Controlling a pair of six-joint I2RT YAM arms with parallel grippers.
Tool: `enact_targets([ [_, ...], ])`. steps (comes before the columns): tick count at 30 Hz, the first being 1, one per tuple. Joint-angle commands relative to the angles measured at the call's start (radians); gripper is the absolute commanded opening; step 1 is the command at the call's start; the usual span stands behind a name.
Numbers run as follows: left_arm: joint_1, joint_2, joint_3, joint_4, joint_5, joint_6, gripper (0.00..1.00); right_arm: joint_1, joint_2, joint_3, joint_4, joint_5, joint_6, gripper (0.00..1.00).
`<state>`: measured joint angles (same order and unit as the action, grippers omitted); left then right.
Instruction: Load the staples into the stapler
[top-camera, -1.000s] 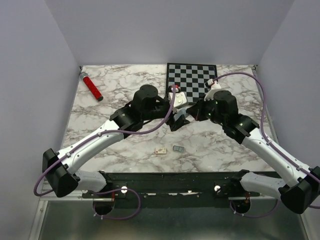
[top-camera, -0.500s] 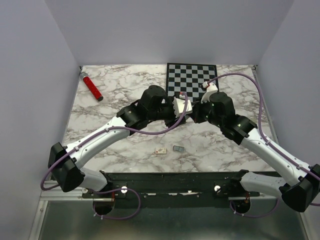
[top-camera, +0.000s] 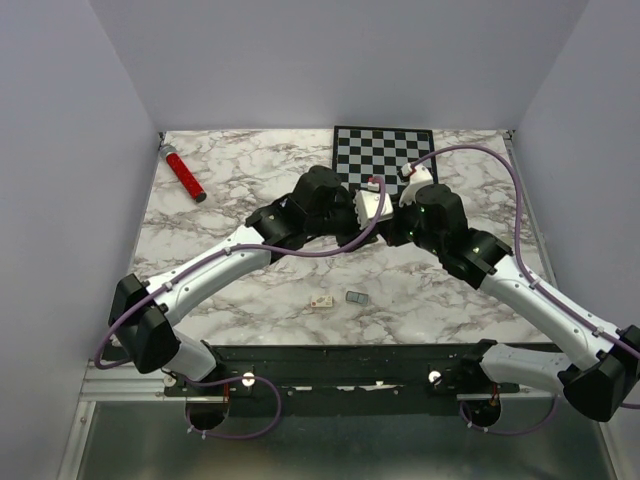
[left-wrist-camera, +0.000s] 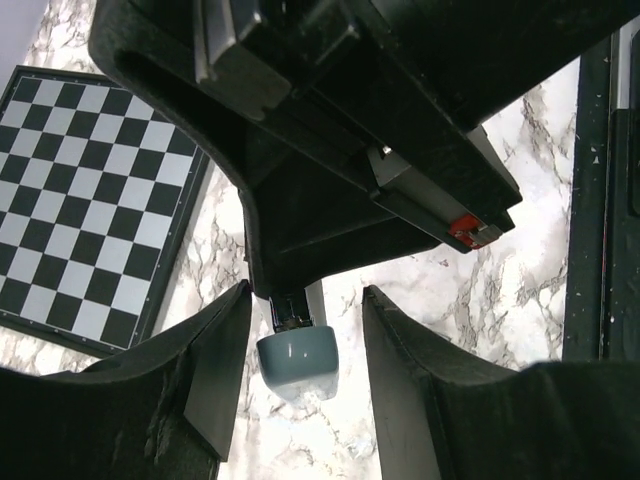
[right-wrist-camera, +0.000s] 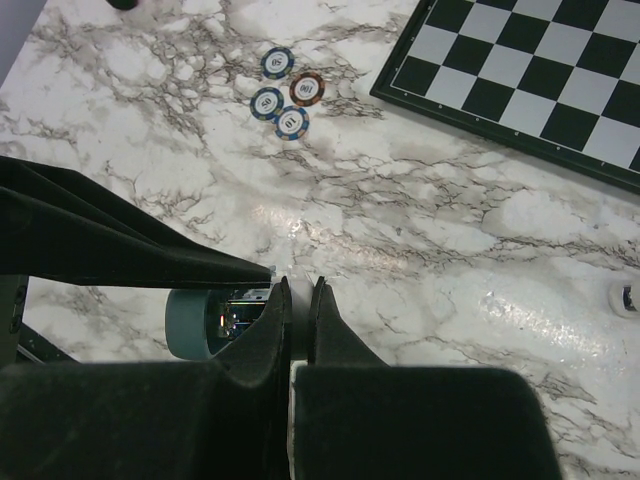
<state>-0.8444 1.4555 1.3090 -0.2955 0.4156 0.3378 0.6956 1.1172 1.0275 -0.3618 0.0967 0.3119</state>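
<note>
staples (top-camera: 356, 297) flat on the table (top-camera: 450, 300) near the near edge, about centre. small cream box (top-camera: 322, 301) just left of them, not touching. mid-table, off the surface: right jaws pinched shut on the stapler (left-wrist-camera: 297, 362), blue end sticking out. left jaws half open either side of that end, gaps both sides. checkerboard (top-camera: 383, 155) at the far edge, red tube (top-camera: 183, 172) in the far-left corner.

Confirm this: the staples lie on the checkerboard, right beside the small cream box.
Wrong. The staples lie on the marble table, not on the checkerboard, as the top external view shows. They are indeed right beside the small cream box.
</note>
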Motion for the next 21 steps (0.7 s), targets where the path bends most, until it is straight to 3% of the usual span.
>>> enact_targets([
  [1,-0.002,0.011,0.036,-0.034,-0.015,-0.026,0.55,0.008,0.006,0.04,0.001,0.038,-0.017,0.01],
  [12,0.001,0.034,0.068,-0.108,-0.058,-0.011,0.42,0.008,0.02,0.048,0.004,0.06,-0.025,0.01],
  [21,0.004,0.043,0.087,-0.168,-0.097,-0.013,0.39,0.008,0.015,0.045,0.004,0.115,-0.014,0.01],
])
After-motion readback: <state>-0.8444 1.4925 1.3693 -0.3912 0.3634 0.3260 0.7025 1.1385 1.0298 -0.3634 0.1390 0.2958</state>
